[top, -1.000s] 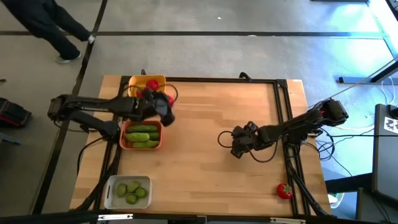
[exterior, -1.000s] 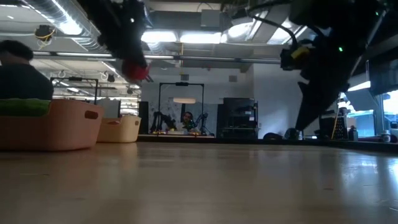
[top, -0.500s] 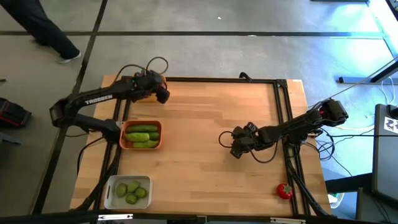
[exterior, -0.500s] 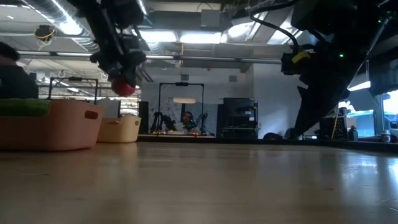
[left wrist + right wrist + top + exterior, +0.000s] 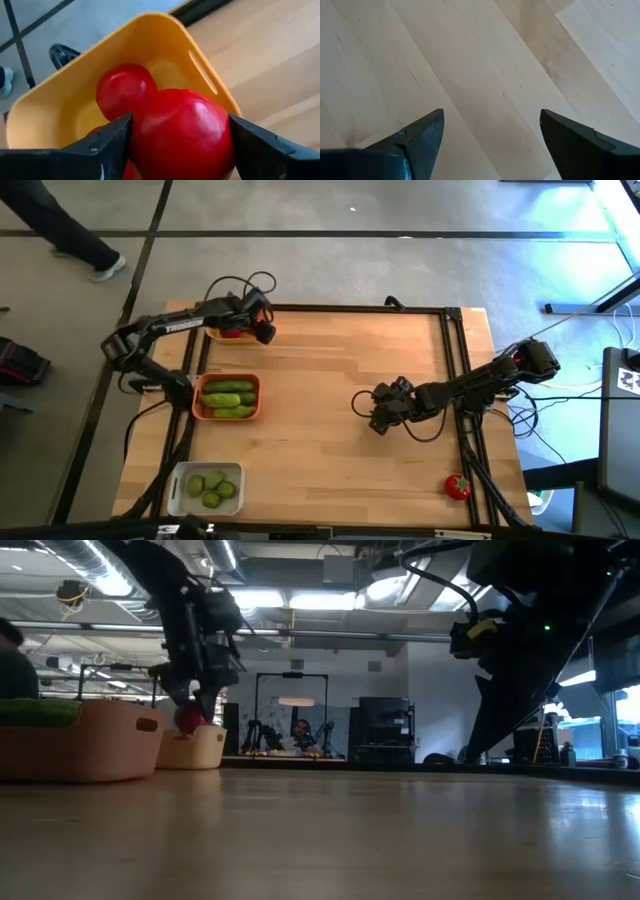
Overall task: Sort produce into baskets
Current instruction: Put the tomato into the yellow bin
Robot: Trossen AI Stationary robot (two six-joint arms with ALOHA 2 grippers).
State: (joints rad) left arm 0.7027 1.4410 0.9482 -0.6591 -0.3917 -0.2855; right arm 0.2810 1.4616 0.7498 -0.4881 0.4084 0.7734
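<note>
While the wooden table (image 5: pixel 330 390) carries three baskets along its left side, the orange basket (image 5: pixel 229 397) in the middle holds green cucumbers (image 5: pixel 228 386). Nearer the front edge, the white basket (image 5: pixel 204 487) holds limes (image 5: pixel 211 483). At the far corner, the left end effector (image 5: pixel 240 330) hangs over the yellow basket (image 5: pixel 165 45), clamped on a red tomato (image 5: pixel 182 132) above another tomato (image 5: pixel 124 87) lying inside. Over mid-table, the right end effector (image 5: pixel 383 408) hovers spread wide, holding nothing. One loose tomato (image 5: pixel 458 486) sits near the front right corner. The lettering "TROSSEN" is legible on the left arm.
</note>
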